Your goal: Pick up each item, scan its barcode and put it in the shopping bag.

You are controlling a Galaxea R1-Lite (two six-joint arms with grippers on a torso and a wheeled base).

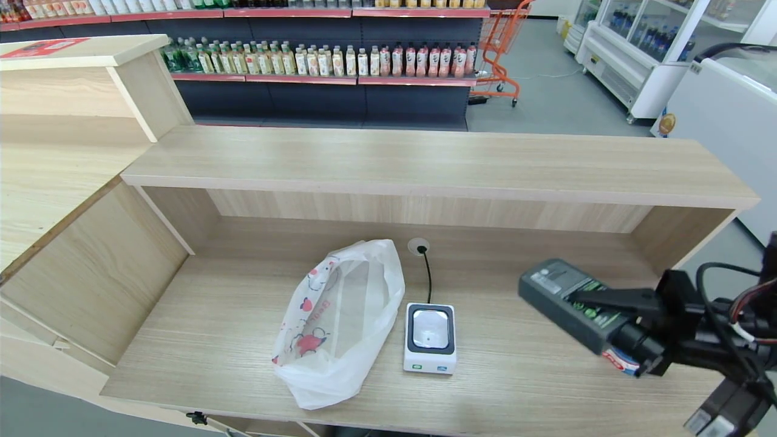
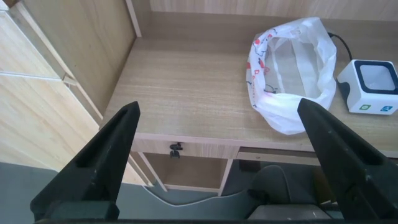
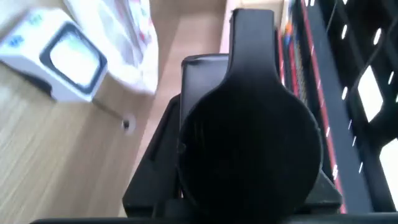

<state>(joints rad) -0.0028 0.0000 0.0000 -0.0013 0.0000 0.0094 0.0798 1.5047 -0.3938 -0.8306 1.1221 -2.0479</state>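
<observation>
Now, with right gripper clamped on the box, carry it left, long axis first, over the scanner.

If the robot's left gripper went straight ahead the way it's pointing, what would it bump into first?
Probably the light wooden back panel of the counter, beyond the white plastic shopping bag. The left gripper has open jaws and points nearly level; depth is hard to judge.
</observation>
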